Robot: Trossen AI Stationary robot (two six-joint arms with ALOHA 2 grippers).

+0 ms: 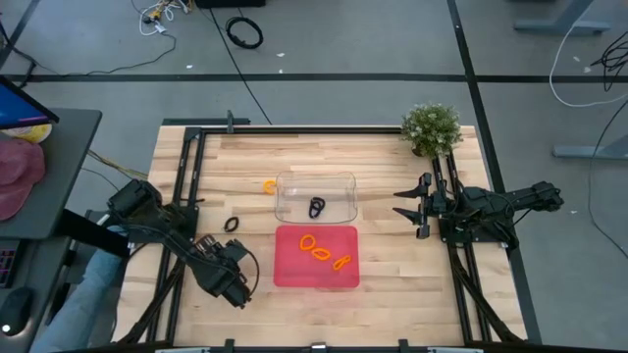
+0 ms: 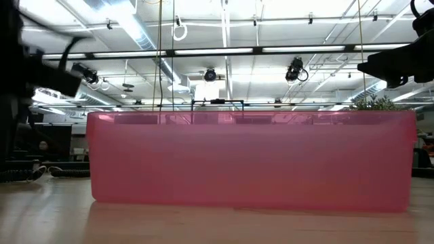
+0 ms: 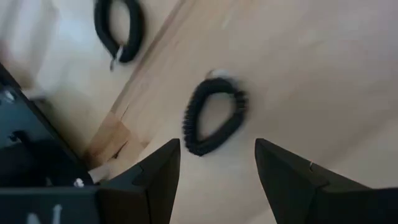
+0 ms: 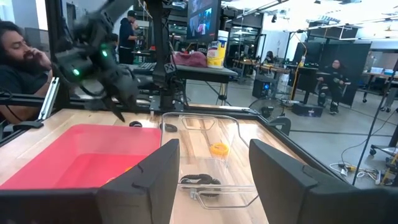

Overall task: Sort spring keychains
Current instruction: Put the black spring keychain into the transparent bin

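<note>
- The left gripper (image 1: 234, 284) was held low at the table's (image 1: 392, 270) front-left, beside the red tray (image 1: 316, 275); it was probably placed there to reach for loose keychains on that side.
- In the left wrist view its fingers (image 3: 158, 171) were seen spread apart with nothing between them, so the claw was released and empty.
- A black keychain (image 3: 213, 116) lay on the wood just ahead of those fingers, and a second black one (image 3: 119, 28) lay farther off. Only one loose black keychain (image 1: 232, 224) could be made out from above, left of the trays.
- The right gripper (image 1: 412, 208) was held at the table's right, pointed toward the clear tray (image 1: 316, 181). Its fingers (image 4: 152, 171) stood apart and nothing was held; the arm was judged to be waiting.
- The sorting was judged partly done and by colour: three orange keychains (image 1: 314, 244) lay in the red tray, and one black keychain (image 1: 316, 208) lay in the clear tray.
- One orange keychain (image 1: 269, 185) lay on the table just outside the clear tray's left end, not yet sorted.
- The keychains were seen as small coiled loops, oval or teardrop in outline, with ribbed springy cord; the nearer black one appeared to carry a small metal ring at one end.
- A potted plant (image 1: 432, 127) stood at the table's far-right corner, well clear of the work.
</note>
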